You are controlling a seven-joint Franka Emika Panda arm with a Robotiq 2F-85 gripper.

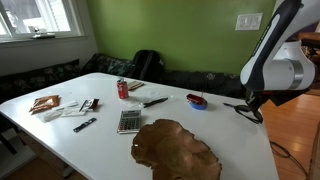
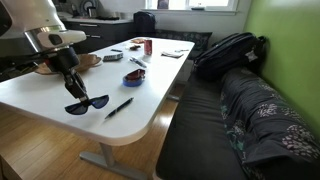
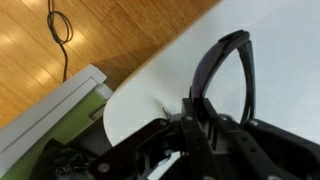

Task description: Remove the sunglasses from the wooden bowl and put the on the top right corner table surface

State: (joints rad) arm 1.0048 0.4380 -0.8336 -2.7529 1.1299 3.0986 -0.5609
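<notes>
Fingers (image 2: 73,93) clenched on sunglasses (image 2: 97,101), which hang directly beneath me over desk (image 2: 150,88) corner, well apart from bowl (image 1: 176,148). Long axis roughly along near edge. Touchdown unclear.

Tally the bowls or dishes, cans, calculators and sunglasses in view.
Bowls or dishes: 2, the wooden bowl and a red-and-blue dish
Cans: 1, a red can
Calculators: 1, a grey calculator
Pairs of sunglasses: 1, at the gripper
Total: 5
</notes>
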